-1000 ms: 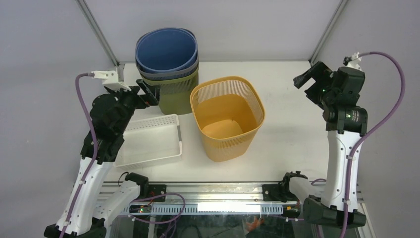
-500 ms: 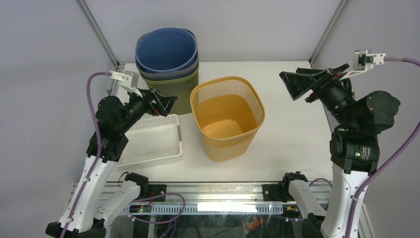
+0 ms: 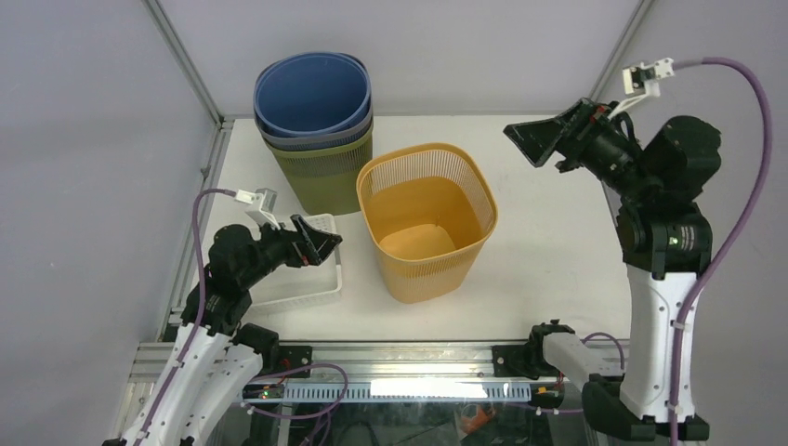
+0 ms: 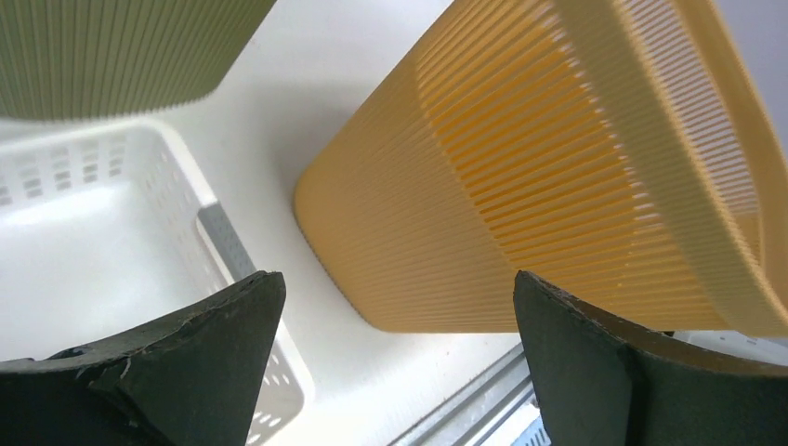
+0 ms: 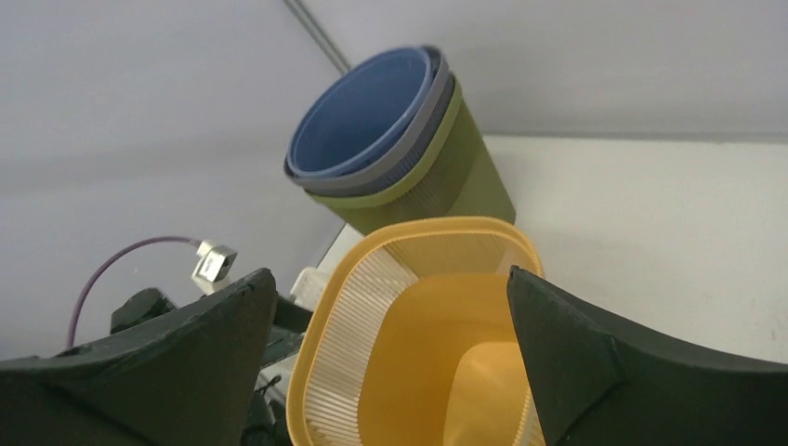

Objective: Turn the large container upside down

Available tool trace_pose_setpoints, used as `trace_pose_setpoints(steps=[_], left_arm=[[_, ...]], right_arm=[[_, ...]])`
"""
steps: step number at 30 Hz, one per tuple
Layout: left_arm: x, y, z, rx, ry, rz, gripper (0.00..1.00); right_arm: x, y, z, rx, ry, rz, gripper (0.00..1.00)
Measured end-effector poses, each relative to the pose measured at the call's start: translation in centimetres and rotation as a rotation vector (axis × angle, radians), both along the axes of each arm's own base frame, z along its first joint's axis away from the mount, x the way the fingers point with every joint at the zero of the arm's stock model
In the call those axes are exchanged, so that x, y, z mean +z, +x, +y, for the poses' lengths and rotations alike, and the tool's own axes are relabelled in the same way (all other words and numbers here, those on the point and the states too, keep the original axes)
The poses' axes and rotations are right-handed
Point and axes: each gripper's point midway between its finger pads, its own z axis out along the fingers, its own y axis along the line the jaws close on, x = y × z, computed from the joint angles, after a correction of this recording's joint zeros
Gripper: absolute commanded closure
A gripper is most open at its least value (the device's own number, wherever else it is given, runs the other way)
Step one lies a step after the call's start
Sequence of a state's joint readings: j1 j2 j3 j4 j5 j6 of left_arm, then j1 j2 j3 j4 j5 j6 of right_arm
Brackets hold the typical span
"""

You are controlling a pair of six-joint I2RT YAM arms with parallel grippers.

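Observation:
The large container is an orange slatted basket (image 3: 437, 265) standing upright, mouth up, mid-table. It also shows in the left wrist view (image 4: 539, 167) and the right wrist view (image 5: 437, 334). My left gripper (image 3: 321, 242) is open and empty, low over the white tray, pointing at the basket's left wall a short way off; its jaws frame the basket's lower corner in its wrist view (image 4: 398, 283). My right gripper (image 3: 528, 144) is open and empty, raised right of and above the basket, pointing level to the left across it.
A white perforated tray (image 3: 325, 279) lies left of the basket, also in the left wrist view (image 4: 93, 204). A nested stack of blue, grey and olive bins (image 3: 316, 121) stands behind it at the back left. The metal frame rail runs along the near edge.
My left arm has dropped and drawn back toward the near edge, its gripper now low over the tray facing the basket. My right gripper has swung left and up. The basket has not moved.

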State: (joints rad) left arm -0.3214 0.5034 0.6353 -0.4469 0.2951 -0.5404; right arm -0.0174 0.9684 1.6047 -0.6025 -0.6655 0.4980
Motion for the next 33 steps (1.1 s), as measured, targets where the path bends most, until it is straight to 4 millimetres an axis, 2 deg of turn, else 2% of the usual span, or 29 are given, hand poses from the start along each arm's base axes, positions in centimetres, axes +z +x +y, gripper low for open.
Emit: trace_pose_setpoints(steps=[2,4,8,12,14,17,20,23,26,28,33], left_arm=[[-1.4,0.1,0.0,0.013,-0.003,0.063,0.01],[-2.3,0.6,0.0,0.035,0.002,0.113,0.01],[-3.2,2.1,0.6,0.098,0.037,0.184,0.01],[-1.4,3.6,1.4,0.171,0.062,0.183,0.01],[0.0,4.4,2.1,0.225,0.069,0.180,0.01],[2.2,5.6,2.8,0.300,0.074,0.213,0.01],[4.2,6.7,3.3,0.352,0.066,0.212,0.01],[5.1,6.6,4.4,0.415,0.072,0.205,0.01],[6.0,6.3,5.7,0.482,0.075,0.191,0.01],[6.4,6.1,6.3,0.516,0.075,0.181,0.01],[7.8,5.4,7.8,0.585,0.051,0.127,0.01]], right_arm=[[-0.5,0.6,0.9,0.009,-0.028,0.042,0.01],[-1.7,1.1,2.7,0.032,-0.068,0.099,0.01],[-5.8,-0.1,9.5,0.157,-0.223,0.217,0.01],[-10.1,-2.5,16.1,0.259,-0.430,0.267,0.01],[-11.8,-3.6,18.4,0.288,-0.522,0.269,0.01],[-13.4,-4.4,19.9,0.298,-0.601,0.272,0.01],[-13.3,-4.7,20.0,0.289,-0.626,0.271,0.01],[-12.7,-4.9,20.7,0.271,-0.634,0.249,0.01],[-13.1,-6.0,21.7,0.277,-0.664,0.243,0.01],[-14.1,-6.8,22.5,0.279,-0.699,0.254,0.04],[-17.6,-8.3,23.8,0.274,-0.810,0.290,0.29]])
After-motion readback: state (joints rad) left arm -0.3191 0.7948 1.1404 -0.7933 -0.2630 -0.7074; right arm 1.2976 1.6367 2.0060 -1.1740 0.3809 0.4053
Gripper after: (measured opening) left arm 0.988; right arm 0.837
